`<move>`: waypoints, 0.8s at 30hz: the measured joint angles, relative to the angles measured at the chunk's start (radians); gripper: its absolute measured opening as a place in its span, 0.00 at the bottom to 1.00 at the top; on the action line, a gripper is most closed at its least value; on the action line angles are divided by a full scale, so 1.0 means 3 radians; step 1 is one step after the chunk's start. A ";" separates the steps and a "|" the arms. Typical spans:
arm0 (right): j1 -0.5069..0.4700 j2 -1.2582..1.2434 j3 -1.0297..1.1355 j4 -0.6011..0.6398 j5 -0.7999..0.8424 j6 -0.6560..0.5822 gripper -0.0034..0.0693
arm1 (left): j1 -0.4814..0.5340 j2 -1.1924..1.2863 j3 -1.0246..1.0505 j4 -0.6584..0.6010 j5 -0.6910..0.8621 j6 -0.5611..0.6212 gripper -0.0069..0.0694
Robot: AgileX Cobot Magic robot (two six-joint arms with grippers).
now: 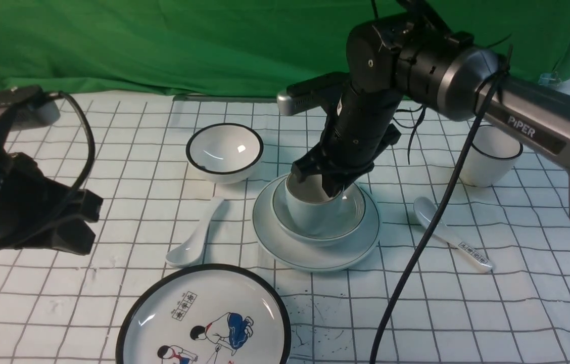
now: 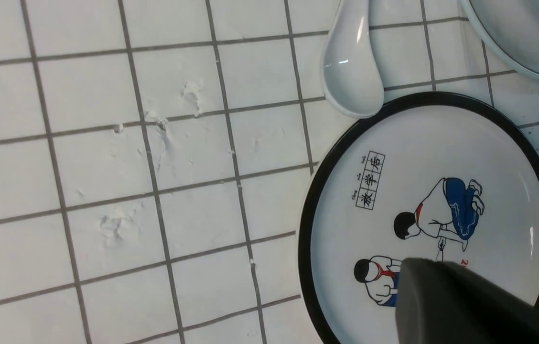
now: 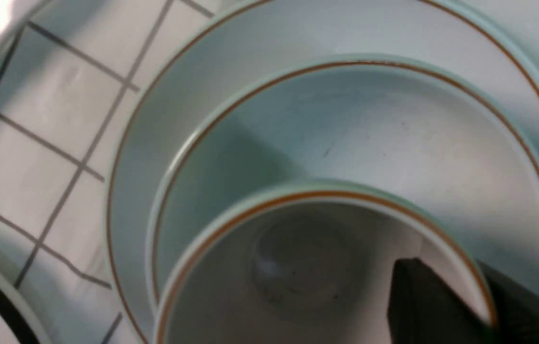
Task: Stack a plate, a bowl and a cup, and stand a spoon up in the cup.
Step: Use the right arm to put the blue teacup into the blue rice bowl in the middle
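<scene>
Spoon [image 1: 195,233] lies flat just left of the plate [image 1: 315,256], handle pointing far, nearer the left claw [image 1: 80,225], which is shut. The right claw [image 1: 323,184] pinches the rim of the cup [image 1: 310,211] in the bowl [image 1: 354,208].

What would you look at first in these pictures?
The right tool grabs your eye: it grips the rim of the cup, which sits in the bowl on the plate, mid-table. Then the cartoon plate at the near edge.
</scene>
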 joint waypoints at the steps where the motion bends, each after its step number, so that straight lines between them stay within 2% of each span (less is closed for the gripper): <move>1: 0.0000 0.0000 0.0000 -0.0070 -0.0003 0.0022 0.19 | 0.0000 0.0000 0.0000 0.0000 0.0000 0.0000 0.10; 11: -0.0016 0.0042 0.0000 -0.0179 -0.0019 0.0282 0.22 | 0.0000 0.0000 0.0000 -0.0012 0.0004 0.0000 0.10; 13: -0.0016 0.0045 0.0000 -0.0182 -0.0022 0.0301 0.26 | 0.0000 0.0000 0.0000 -0.0012 0.0004 0.0000 0.10; 18: -0.0016 -0.0003 0.0000 -0.0178 0.0004 0.0348 0.62 | 0.0000 0.0000 0.0000 -0.0123 -0.0044 0.0000 0.10; 20: -0.0016 -0.0095 0.0000 -0.0178 0.0041 0.0329 0.71 | -0.0006 0.0010 0.0000 -0.0177 -0.0103 0.0003 0.10; 22: -0.0016 -0.0233 0.0000 -0.0182 0.0098 0.0280 0.74 | -0.0041 0.0060 -0.0013 -0.0192 -0.0217 0.0003 0.10; 24: -0.0016 -0.0440 0.0000 -0.0182 0.0175 0.0220 0.71 | -0.0151 0.0172 -0.0120 -0.0164 -0.0290 0.0003 0.10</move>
